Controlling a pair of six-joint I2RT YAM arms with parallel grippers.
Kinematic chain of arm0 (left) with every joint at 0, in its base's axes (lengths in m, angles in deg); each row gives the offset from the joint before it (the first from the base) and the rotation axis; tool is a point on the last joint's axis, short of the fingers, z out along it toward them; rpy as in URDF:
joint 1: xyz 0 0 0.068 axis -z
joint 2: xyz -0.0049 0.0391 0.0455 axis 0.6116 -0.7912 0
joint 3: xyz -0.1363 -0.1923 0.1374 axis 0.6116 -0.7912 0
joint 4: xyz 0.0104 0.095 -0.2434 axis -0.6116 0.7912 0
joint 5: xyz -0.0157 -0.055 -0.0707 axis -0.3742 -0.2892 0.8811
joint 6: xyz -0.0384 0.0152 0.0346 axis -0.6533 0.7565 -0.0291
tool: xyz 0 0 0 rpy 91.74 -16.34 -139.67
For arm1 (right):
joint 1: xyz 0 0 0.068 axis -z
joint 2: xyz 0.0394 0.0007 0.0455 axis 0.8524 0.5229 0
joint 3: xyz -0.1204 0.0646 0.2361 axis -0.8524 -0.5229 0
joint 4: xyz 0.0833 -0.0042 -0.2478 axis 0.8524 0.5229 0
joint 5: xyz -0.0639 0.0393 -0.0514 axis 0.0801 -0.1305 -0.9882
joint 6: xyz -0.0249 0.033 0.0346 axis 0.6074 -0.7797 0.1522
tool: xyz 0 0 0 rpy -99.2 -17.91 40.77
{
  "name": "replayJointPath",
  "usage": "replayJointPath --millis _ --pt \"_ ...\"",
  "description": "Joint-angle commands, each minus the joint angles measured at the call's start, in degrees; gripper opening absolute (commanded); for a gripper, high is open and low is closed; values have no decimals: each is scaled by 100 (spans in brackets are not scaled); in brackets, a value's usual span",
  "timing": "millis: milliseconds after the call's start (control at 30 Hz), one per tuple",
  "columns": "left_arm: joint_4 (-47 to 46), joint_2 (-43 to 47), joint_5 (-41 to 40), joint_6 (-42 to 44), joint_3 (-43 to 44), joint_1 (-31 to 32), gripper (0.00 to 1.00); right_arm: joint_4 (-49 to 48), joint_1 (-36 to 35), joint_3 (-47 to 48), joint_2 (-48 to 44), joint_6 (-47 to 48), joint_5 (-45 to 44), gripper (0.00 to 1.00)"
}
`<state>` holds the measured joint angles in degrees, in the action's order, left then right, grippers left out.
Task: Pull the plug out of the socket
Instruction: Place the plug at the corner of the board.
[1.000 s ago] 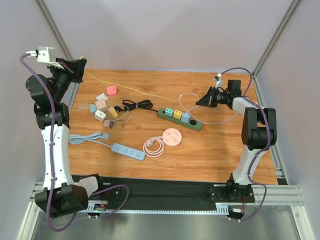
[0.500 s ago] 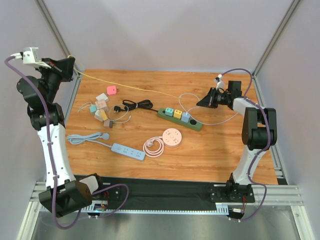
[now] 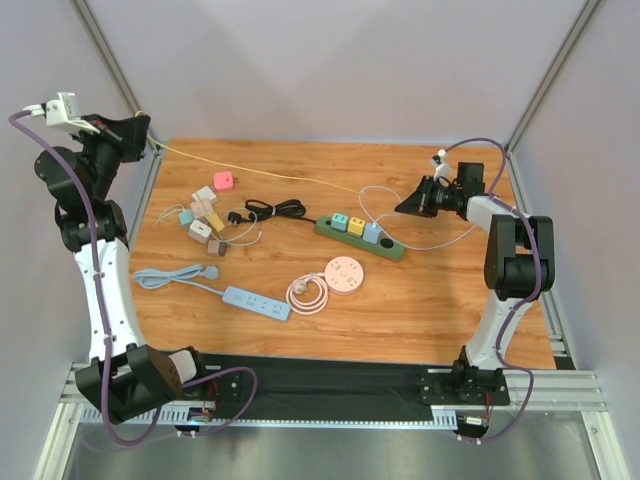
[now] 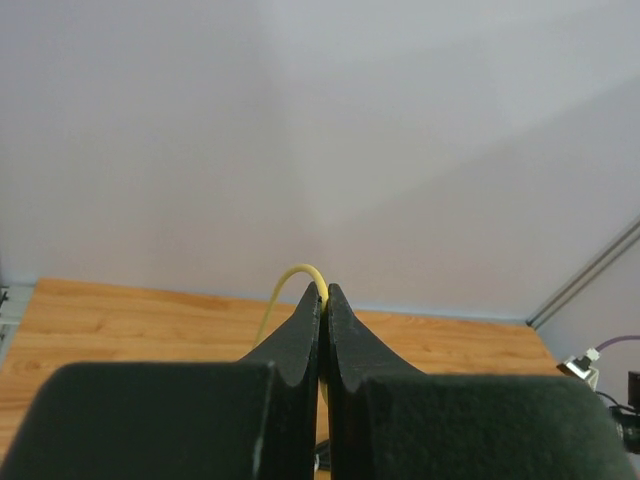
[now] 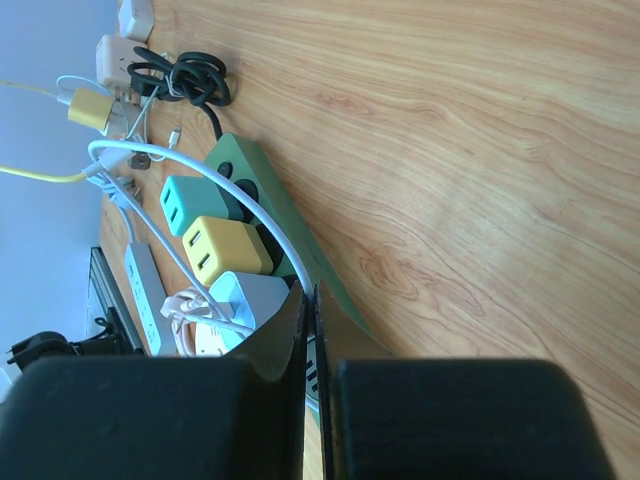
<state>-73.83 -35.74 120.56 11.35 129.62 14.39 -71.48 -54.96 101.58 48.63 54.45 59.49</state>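
Top view, left gripper [image 3: 140, 133]: clenched on yellow cable [image 3: 250, 169], high over the far-left corner of table [image 3: 450, 320].
Top view, right gripper [image 3: 405, 207]: pinched on white cable [image 3: 368, 189], near green power strip [image 3: 395, 251].
Plugs [image 3: 355, 227]: three, seated in the strip.
Left wrist, fingers [image 4: 300, 335]: pressed together, yellow cable arching from the tips.
Right wrist, fingers [image 5: 288, 330]: closed, white cable running into the tips; light blue plug [image 5: 245, 297] just beside, seated.

Top view high behind both arm bases, looking down and forward over the whole desk [image 3: 450, 300], left wrist view sighting along the left tool [image 4: 324, 292] toward the back wall, far desk edge only, right wrist view rolled sideways, close over the green power strip [image 5: 262, 172] – also in the top view.
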Motion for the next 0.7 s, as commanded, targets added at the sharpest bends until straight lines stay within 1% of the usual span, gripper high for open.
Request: replayJointPath --millis 0,100,300,667 --pt "-428 14 28 -286 233 -112 0 92 115 -22 -142 168 -403 0" --pt "-490 -12 37 -445 233 -147 0 136 124 -14 -124 168 -474 0" --pt "-112 -65 -279 -357 224 -261 0 172 133 -22 -151 177 -588 0" --pt "-402 -285 -192 -929 154 -525 0 198 133 -14 -89 186 -588 0"
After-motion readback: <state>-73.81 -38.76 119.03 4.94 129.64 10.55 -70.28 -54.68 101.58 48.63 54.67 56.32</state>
